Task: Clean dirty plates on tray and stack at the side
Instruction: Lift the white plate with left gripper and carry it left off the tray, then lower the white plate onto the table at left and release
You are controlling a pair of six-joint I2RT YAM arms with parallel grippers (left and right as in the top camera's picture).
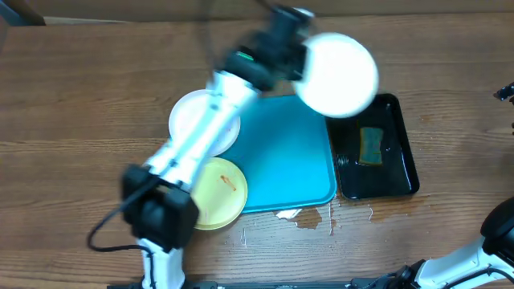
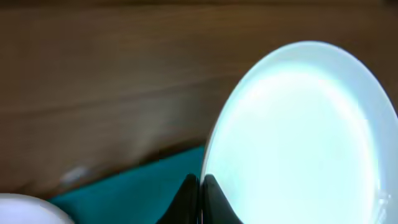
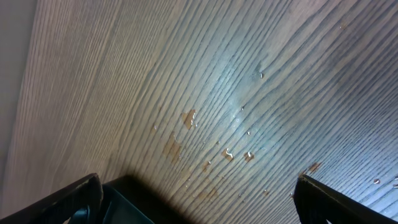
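Now, from overhead, the left gripper [image 1: 302,63] holds a white plate [image 1: 341,74] lifted between the turquoise tray [image 1: 289,152] and the black tray [image 1: 401,172]. A second white plate [image 1: 189,116] and a yellow-green plate [image 1: 225,189] lie at the turquoise tray's left edge. In the left wrist view its fingers [image 2: 214,202] pinch the rim of the lifted plate, and in the right wrist view the right gripper [image 3: 198,186] stands wide apart and empty over the wet table [image 3: 236,93].

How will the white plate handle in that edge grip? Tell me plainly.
Probably rigid: the white plate shows no sag though the left gripper pinches only its rim. Its glossy surface looks slick, so it could pivot or slip. Likely breakable if dropped.
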